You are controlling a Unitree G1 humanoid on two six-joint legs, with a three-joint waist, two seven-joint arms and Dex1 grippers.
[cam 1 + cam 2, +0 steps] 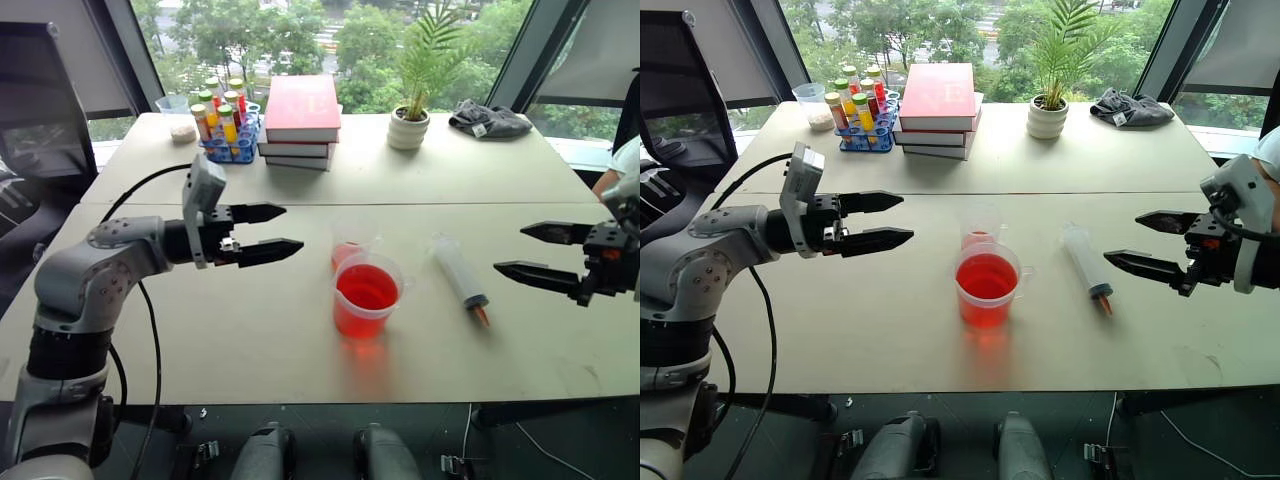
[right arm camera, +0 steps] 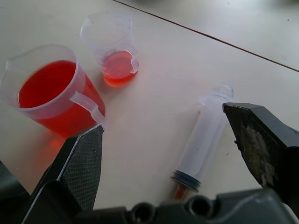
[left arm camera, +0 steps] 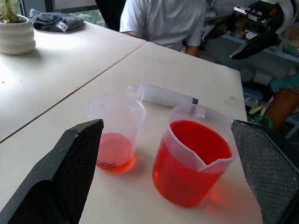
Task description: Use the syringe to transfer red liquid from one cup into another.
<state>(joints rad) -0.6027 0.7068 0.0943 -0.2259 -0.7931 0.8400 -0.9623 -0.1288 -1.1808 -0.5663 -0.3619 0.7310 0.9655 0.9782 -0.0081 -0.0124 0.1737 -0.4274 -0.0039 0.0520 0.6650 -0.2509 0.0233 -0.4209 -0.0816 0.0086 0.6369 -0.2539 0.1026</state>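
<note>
The larger handled cup (image 1: 366, 296) stands mid-table, more than half full of red liquid (image 1: 366, 287). Just behind it stands the smaller clear cup (image 1: 350, 247) with a shallow layer of red at its bottom. The syringe (image 1: 459, 273) lies flat on the table to the right of both cups, orange-red tip toward the front edge. My left gripper (image 1: 278, 232) hovers open to the left of the cups, pointing right at them. My right gripper (image 1: 520, 252) hovers open to the right of the syringe, aimed left. Nothing is held by either.
At the back of the table are a stack of red books (image 1: 300, 120), a blue rack of coloured tubes (image 1: 226, 118), a potted plant (image 1: 412, 112) and a grey cloth (image 1: 488, 121). A person in a white shirt (image 3: 163, 21) sits beyond the table's right end.
</note>
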